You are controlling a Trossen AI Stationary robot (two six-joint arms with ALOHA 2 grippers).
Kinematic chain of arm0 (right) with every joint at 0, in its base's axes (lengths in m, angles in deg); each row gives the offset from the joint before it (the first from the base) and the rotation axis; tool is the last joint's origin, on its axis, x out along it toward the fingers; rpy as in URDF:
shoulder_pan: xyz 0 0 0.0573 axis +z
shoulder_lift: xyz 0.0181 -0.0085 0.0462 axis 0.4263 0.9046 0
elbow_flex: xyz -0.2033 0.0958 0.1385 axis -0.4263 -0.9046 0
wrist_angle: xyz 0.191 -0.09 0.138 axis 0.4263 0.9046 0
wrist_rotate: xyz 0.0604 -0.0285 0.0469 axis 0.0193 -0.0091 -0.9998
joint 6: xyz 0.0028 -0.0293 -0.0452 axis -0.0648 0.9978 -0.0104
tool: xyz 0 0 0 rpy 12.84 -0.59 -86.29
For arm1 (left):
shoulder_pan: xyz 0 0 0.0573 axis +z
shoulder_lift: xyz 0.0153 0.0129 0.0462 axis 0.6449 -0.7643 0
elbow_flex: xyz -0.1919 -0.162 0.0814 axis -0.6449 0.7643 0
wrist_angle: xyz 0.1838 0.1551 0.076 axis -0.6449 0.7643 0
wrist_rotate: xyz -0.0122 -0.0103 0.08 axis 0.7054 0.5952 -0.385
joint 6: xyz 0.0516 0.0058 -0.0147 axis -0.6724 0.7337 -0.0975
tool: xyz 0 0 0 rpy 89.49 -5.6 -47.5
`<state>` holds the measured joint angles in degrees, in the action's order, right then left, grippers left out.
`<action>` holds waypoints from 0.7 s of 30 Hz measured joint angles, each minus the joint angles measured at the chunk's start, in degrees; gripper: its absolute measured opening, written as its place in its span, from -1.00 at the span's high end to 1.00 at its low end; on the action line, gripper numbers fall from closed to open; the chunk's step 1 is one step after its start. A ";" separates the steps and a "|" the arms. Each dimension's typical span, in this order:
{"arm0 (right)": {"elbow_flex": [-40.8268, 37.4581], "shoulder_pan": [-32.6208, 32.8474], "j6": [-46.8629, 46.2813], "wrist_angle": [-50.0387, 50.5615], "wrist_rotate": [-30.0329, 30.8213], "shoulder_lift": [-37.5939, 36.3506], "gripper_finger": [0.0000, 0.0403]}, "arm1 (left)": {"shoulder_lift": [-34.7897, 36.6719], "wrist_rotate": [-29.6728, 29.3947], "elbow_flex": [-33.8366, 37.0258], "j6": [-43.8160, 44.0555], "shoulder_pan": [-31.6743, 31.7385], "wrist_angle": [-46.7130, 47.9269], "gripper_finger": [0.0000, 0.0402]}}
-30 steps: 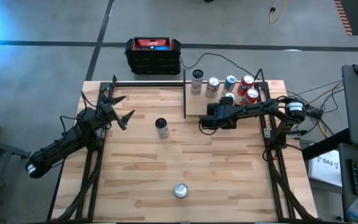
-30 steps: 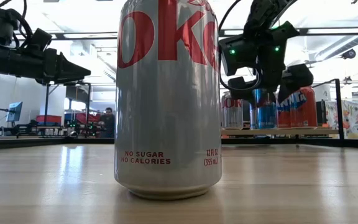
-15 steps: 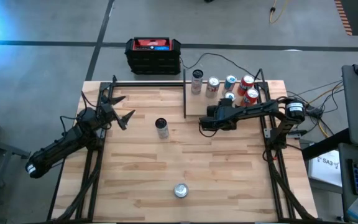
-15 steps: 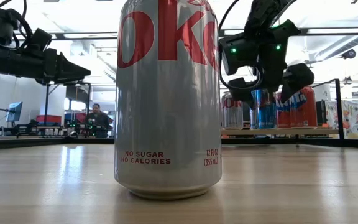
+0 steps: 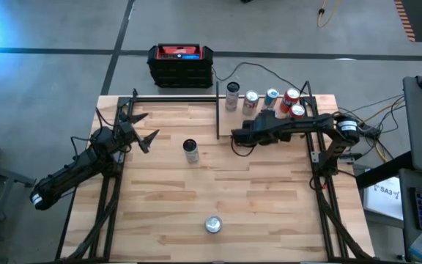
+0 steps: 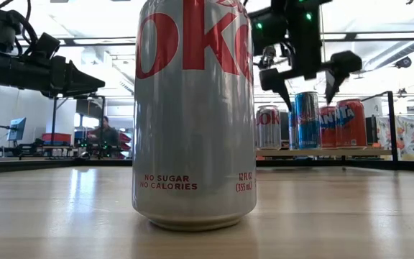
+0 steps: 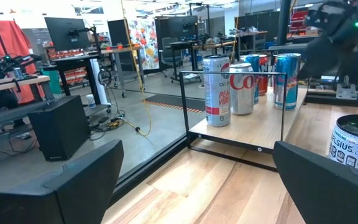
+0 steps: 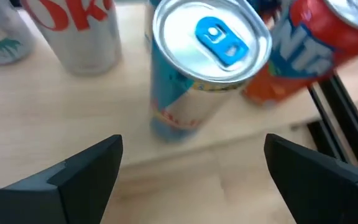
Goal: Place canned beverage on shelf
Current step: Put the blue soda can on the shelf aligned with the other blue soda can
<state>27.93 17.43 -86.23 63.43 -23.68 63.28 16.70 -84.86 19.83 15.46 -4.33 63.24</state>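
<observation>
A blue can (image 8: 197, 74) with a blue tab stands upright on the shelf (image 8: 104, 124), a small light wood board with black rods at the table's far right (image 5: 229, 123). My right gripper (image 6: 305, 90) hangs open just above the can's top and points slantwise down, touching nothing. In the high view the gripper (image 5: 268, 117) covers the can. Other cans (image 6: 336, 122) stand around it on the shelf. My left gripper (image 5: 141, 130) waits open and level at the table's left.
A silver Diet Coke can (image 5: 212, 224) stands near the table's front edge and fills the low view (image 6: 192, 115). A dark-topped Celsius can (image 5: 190, 150) stands mid-table. A black and red box (image 5: 181, 64) sits on the floor behind the table.
My right gripper has risen from around the blue can until its fingers stand above the can's top. The can has stayed upright on the shelf.
</observation>
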 joint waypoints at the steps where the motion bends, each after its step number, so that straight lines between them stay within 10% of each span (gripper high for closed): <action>1: 1.40 -0.54 0.05 1.23 -2.16 0.00 -0.87 | -0.01 0.02 0.00 0.02 0.00 0.00 -0.98; 21: 11.65 -9.98 1.01 8.39 -16.40 -0.63 -0.80 | 0.02 0.01 0.01 0.00 -0.01 0.00 -0.98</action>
<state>39.58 7.45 -85.22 71.82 -40.08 62.65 16.72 -84.85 19.84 15.46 -4.34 63.24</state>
